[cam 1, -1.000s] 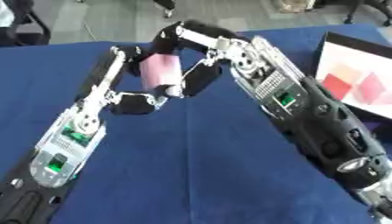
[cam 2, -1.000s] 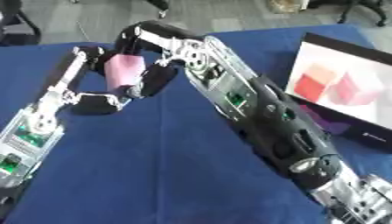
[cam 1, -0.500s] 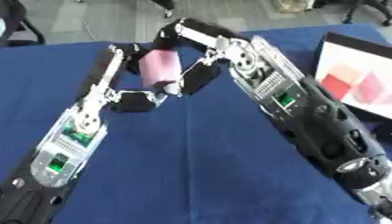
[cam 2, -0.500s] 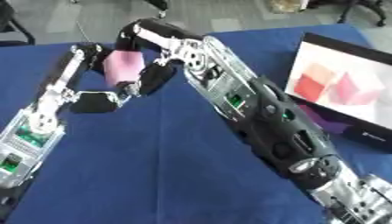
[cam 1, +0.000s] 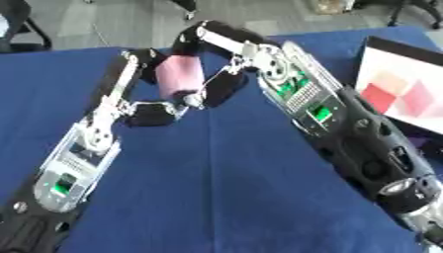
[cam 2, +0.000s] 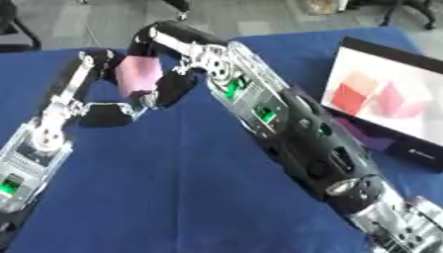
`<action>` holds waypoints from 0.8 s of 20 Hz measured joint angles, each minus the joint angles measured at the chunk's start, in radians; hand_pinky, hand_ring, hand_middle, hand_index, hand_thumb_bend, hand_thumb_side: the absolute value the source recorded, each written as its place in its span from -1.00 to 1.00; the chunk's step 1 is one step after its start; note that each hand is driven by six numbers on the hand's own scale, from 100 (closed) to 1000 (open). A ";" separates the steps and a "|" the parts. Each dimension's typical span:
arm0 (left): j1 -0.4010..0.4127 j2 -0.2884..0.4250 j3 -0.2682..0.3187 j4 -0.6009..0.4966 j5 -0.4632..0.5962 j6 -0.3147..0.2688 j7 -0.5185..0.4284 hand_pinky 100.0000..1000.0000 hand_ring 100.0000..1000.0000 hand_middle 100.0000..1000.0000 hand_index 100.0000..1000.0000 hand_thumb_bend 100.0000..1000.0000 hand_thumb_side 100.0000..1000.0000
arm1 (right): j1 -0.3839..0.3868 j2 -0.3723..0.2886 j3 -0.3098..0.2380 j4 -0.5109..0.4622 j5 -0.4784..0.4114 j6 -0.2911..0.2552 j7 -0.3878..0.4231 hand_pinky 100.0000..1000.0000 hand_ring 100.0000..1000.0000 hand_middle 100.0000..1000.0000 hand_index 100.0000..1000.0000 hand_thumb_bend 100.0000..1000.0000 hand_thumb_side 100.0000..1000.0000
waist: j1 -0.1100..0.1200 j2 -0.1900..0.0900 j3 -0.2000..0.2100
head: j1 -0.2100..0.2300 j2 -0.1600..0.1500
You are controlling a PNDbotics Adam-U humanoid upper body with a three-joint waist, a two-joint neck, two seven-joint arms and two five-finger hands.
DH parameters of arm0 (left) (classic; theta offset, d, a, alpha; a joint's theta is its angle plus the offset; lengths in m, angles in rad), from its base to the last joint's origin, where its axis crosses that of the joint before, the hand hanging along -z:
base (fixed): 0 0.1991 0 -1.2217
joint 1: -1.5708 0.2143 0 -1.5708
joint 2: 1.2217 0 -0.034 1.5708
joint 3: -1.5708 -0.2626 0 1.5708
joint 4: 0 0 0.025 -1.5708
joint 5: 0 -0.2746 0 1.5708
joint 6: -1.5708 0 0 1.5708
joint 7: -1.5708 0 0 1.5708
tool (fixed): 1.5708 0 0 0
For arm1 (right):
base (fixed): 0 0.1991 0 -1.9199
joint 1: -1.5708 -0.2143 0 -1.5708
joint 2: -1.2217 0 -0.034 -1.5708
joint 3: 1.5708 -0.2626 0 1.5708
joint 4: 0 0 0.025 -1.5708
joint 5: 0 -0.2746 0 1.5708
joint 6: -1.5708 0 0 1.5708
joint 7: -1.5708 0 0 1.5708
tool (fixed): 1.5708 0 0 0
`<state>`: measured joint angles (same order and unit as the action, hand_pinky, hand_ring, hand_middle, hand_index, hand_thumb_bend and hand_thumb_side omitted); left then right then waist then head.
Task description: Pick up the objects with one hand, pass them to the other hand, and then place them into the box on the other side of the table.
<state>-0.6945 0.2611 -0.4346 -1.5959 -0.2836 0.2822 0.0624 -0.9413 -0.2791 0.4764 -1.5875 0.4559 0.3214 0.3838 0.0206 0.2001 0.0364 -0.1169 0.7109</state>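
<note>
Both of our hands meet over the far middle of the table (cam 1: pixel 216 197), which is draped in one blue cloth. Our right hand (cam 1: pixel 221 86) reaches in from the right with its dark fingers curled against the right side of a single pink cube (cam 1: pixel 179 77), which stands roughly upright, tilted a little, raised off the cloth. Our left hand (cam 1: pixel 152 112) sits just below and to the left of the cube; its fingers are bent toward the cube, though we cannot tell whether they actually close on it (the dark parts run together there). The upper left edge of the cube lies against the tip of the left hand's upper finger.

At the table's right edge we see one box (cam 2: pixel 389 99), white inside with a dark rim. In it lie two reddish-pink blocks (cam 2: pixel 350 99), side by side, the left one deeper red and the right one paler. We count two arms, one cube, one box.
</note>
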 measured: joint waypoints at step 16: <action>0.000 -0.008 -0.001 -0.001 -0.048 0.004 0.009 0.58 0.45 0.24 0.67 0.51 -0.62 | -0.001 -0.007 -0.004 -0.004 -0.014 0.005 0.011 0.70 0.42 0.05 0.11 -0.84 -1.00 | 0.000 0.000 -0.002 | -0.007 0.008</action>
<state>-0.6940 0.2529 -0.4355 -1.5966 -0.3316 0.2866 0.0718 -0.9418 -0.2862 0.4727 -1.5917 0.4420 0.3262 0.3953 0.0206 0.2001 0.0339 -0.1241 0.7190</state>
